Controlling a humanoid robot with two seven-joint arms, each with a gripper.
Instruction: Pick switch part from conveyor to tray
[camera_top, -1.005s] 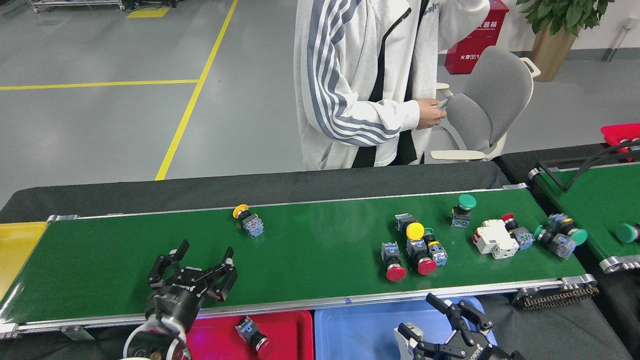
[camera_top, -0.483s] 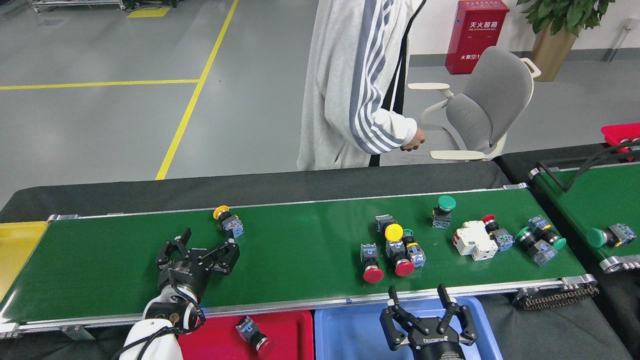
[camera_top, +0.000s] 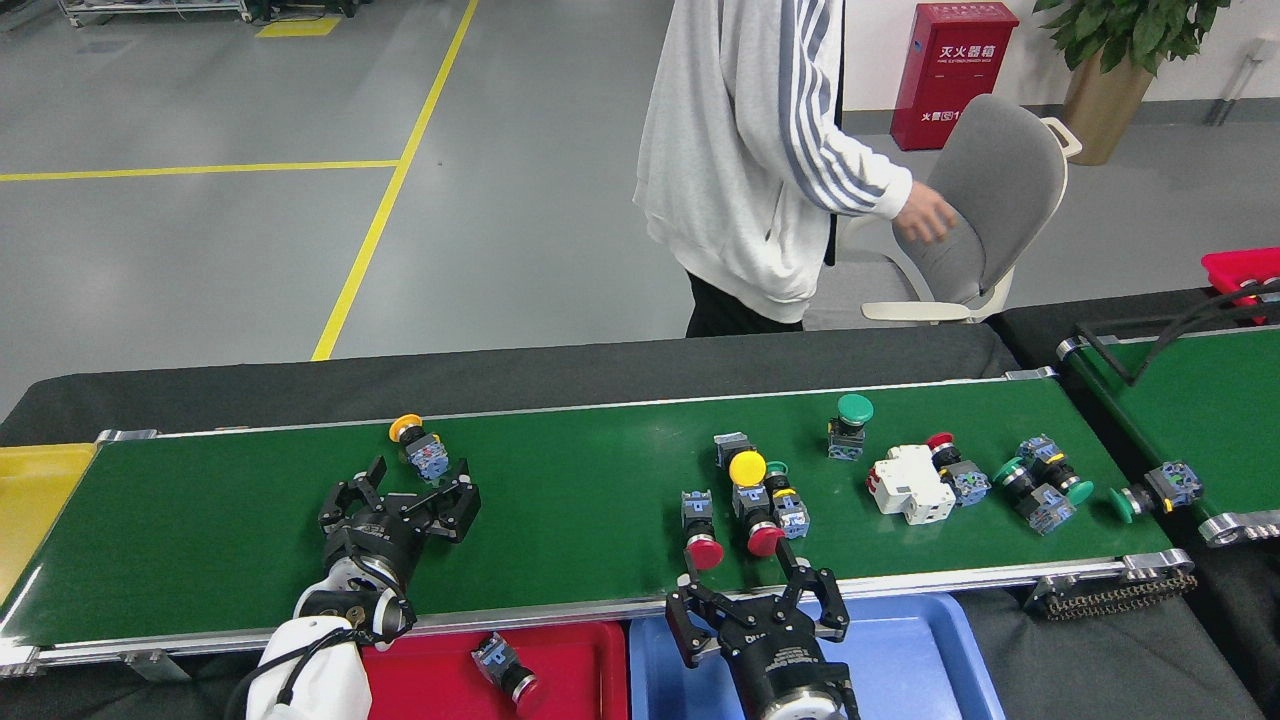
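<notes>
Grey factory flooring with yellow lines lies beyond our station, where a person in a white striped jacket (camera_top: 760, 150) stands beside a grey office chair (camera_top: 985, 190). We record the long dark-green conveyor belt with silver side rails (camera_top: 600, 480) crossing the view. Near its far rail, left of centre, lies a yellow-capped switch part with a blue base (camera_top: 420, 447). Our left gripper (camera_top: 410, 488) hovers over the belt just in front of this part, fingers spread wide and holding nothing. Toward the near rail, right of centre, lie two red-capped switch parts (camera_top: 700, 525), the right one touching a yellow-capped one (camera_top: 747, 468). Our right gripper (camera_top: 755, 592) sits at the near rail just in front of them, fingers apart and empty. Further right we note a green-capped switch (camera_top: 850, 425) and a white breaker block (camera_top: 908, 484). Below the near rail, a red plastic tray (camera_top: 590, 670) holds one red-capped switch (camera_top: 508, 668); a blue plastic tray (camera_top: 920, 660) adjoins it.
</notes>
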